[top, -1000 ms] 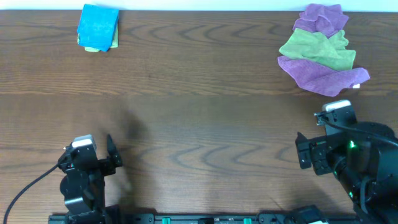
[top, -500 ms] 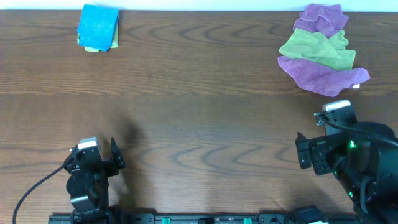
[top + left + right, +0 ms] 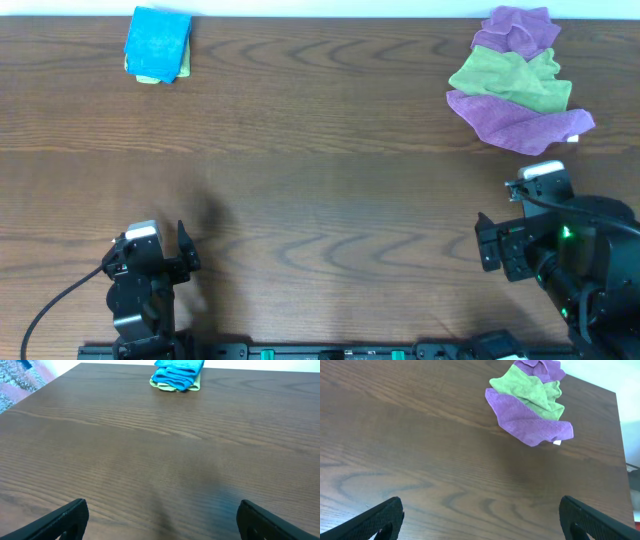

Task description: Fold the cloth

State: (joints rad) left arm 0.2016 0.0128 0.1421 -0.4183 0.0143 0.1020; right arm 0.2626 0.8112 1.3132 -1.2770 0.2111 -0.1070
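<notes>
The cloth [image 3: 157,42] is sky-blue and lies folded into a small rectangle at the table's far left corner, on top of a lime-green cloth. It also shows at the top of the left wrist view, the cloth [image 3: 177,372] far ahead of the fingers. My left gripper [image 3: 160,252] [image 3: 160,512] sits low at the near left edge, open, with only bare wood between its fingers. At the near right, my right gripper [image 3: 508,228] [image 3: 481,510] is open too and holds nothing. Both are far from the cloth.
A crumpled pile of purple and lime-green cloths [image 3: 518,82] [image 3: 532,405] lies at the far right corner, ahead of the right gripper. A lime-green edge [image 3: 196,384] peeks from under the blue cloth. The table's right edge [image 3: 619,435] is close to that pile.
The left arm has drawn back a little toward the near edge and shifted slightly right, then stayed still. The right arm and the cloths have not moved.
</notes>
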